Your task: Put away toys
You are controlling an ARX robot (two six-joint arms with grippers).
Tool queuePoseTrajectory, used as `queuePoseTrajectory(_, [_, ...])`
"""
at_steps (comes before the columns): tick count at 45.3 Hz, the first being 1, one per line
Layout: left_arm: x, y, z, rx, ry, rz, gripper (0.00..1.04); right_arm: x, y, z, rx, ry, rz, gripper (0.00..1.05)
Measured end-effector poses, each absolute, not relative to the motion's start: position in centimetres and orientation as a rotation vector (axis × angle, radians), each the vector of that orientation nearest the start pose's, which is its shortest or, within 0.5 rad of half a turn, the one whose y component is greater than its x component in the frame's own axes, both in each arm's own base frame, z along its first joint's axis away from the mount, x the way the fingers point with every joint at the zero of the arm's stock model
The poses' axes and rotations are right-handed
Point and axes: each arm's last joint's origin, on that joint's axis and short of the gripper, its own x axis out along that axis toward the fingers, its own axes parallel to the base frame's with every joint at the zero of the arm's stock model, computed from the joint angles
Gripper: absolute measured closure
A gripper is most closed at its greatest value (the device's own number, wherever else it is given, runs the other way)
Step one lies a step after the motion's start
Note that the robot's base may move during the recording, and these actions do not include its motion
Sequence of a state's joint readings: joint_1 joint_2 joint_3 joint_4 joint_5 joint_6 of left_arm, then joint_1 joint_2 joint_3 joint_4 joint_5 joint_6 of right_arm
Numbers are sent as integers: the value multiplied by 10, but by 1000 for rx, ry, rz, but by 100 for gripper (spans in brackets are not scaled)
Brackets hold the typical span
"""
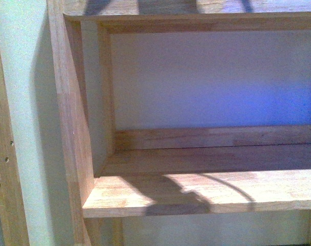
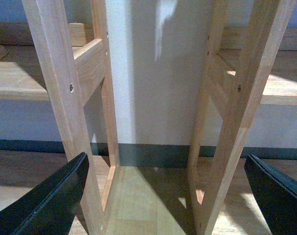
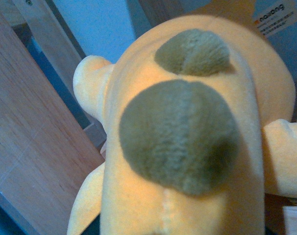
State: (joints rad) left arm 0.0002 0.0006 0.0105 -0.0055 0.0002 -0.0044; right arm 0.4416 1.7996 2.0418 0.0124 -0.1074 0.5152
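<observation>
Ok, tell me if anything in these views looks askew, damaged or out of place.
Nothing stands out. The wooden shelf looks level and undamaged. The left pincer hangs open before the shelf legs, holding nothing. The orange-yellow plush toy fills the right wrist view; it looks intact, and only the tips of the right pincer show there.
</observation>
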Motion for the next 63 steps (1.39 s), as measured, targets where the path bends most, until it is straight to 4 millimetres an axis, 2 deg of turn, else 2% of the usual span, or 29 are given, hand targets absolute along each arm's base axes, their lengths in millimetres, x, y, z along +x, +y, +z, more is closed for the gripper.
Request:
queuePoseTrajectory(4, [97, 0, 167, -4, -4, 0, 6, 355, 166, 503, 502, -149, 555, 57])
queuePoseTrajectory(15, [97, 0, 167, -4, -4, 0, 6, 341, 153, 511, 331, -274, 448, 31])
queuePoseTrajectory(23, [97, 0, 167, -4, -4, 0, 6, 302, 131, 538, 186, -405, 400, 5])
queuePoseTrajectory(28, [97, 0, 167, -4, -4, 0, 6, 281, 120, 551, 155, -445, 401, 7])
queuePoseTrajectory(32, [97, 0, 167, -4, -4, 0, 6, 254, 106, 561, 135, -490, 409, 6])
queuePoseTrajectory(40, [97, 0, 167, -4, -4, 0, 6, 208, 87, 556, 75, -523, 410, 6])
queuePoseTrajectory(50, [97, 0, 167, -4, -4, 0, 6, 152, 59, 529, 14, -553, 403, 6])
queuePoseTrajectory(55, [97, 0, 167, -4, -4, 0, 6, 109, 36, 487, -36, -561, 336, 6])
queuePoseTrajectory(57, [97, 0, 167, -4, -4, 0, 6, 99, 29, 471, -49, -560, 321, 6])
queuePoseTrajectory(61, [97, 0, 167, -4, -4, 0, 6, 87, 16, 428, -69, -552, 252, 6])
queuePoseTrajectory(63, [97, 0, 167, -4, -4, 0, 6, 87, 12, 409, -71, -531, 223, 6])
